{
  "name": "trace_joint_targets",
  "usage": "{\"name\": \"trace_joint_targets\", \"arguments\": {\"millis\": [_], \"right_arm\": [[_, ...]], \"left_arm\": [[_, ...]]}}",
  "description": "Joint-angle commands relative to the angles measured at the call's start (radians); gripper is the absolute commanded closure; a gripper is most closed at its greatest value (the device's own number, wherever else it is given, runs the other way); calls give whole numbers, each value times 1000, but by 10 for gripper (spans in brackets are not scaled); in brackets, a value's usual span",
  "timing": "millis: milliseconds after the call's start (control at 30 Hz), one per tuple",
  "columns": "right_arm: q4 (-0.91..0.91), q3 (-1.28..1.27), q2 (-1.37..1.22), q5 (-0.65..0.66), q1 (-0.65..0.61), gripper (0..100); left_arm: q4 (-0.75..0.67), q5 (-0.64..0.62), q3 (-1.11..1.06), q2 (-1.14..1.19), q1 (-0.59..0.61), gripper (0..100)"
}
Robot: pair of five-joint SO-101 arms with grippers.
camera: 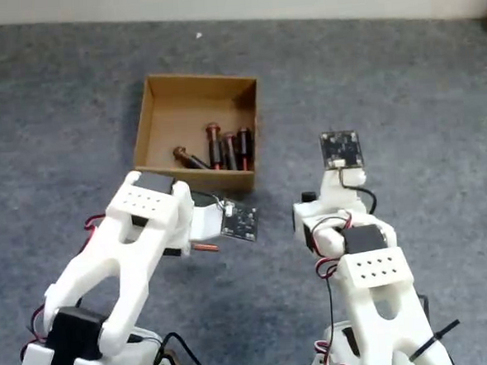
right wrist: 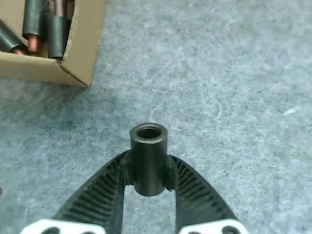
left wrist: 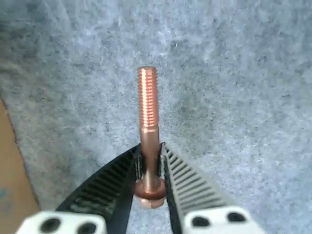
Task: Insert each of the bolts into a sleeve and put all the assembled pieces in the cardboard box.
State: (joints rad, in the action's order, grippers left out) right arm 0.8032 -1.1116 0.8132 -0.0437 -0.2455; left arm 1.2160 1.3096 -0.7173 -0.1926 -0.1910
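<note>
4 assembled pcs (camera: 229,149) lie in cardboard box (camera: 200,78); near it, left gripper (left wrist: 150,152) clamps 1 bolt (left wrist: 147,107) (thread out), right gripper (right wrist: 148,162) clamps 1 sleeve (right wrist: 148,146).

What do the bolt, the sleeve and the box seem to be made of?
Bolt: copper-coloured metal, perhaps plated; shiny, threaded.
Sleeve: dark matte tube, metal or plastic, cannot tell; smooth with a round bore.
Box: plain brown cardboard; dull, folded walls.

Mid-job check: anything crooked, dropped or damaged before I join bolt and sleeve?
Nothing stands out. The left gripper holds the bolt near its head, the right gripper holds the sleeve, and assembled pieces lie inside the cardboard box.
</note>
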Motion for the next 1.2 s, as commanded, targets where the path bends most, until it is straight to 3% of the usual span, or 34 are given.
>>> {"name": "trace_joint_targets", "arguments": {"millis": [0, 167, 367, 600, 800, 1067, 1167], "right_arm": [[-28, 13, 25, -11, 13, 995], [-28, 13, 25, -11, 13, 995], [-28, 13, 25, -11, 13, 995], [-28, 13, 25, -11, 13, 995], [-28, 12, 25, -11, 13, 995], [-28, 12, 25, -11, 13, 995], [-28, 12, 25, -11, 13, 995]], "left_arm": [[66, 9, 53, -39, 15, 775], [74, -184, 137, -39, 24, 782], [75, -514, 226, -41, 15, 881], [143, -1007, 266, -41, 15, 997], [180, -1289, 278, -39, 19, 994], [209, -1858, 217, -31, 38, 993], [216, -1987, 186, -30, 38, 992]]}}
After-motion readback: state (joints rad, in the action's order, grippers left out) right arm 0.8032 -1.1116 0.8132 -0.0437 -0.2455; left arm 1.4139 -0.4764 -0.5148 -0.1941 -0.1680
